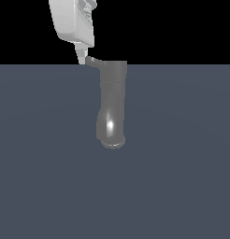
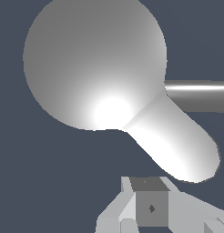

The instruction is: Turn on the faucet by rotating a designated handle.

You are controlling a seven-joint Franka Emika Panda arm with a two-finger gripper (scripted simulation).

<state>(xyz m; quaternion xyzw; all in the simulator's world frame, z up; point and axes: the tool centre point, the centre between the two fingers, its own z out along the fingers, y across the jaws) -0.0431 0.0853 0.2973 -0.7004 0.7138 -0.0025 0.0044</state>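
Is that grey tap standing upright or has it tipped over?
Upright. In the exterior view the faucet rises straight from the floor, handle sticking sideways from its top cap. Whether water runs, cannot tell.

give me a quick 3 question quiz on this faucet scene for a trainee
1. True or false: the gripper is closed around the middle of the faucet body.
2. Multiple choice: in the exterior view, the handle sticks out from the faucet's wider cap toward A) the view's left, B) the view's right, C) straight down.
3. Fill in: in the exterior view, the gripper's fingertip sits right next to the ______.

Key
1. False. The gripper is up beside the cap, at the handle's outer end, and holds nothing on the body.
2. A.
3. handle. Whether the two actually touch cannot be told from either view.
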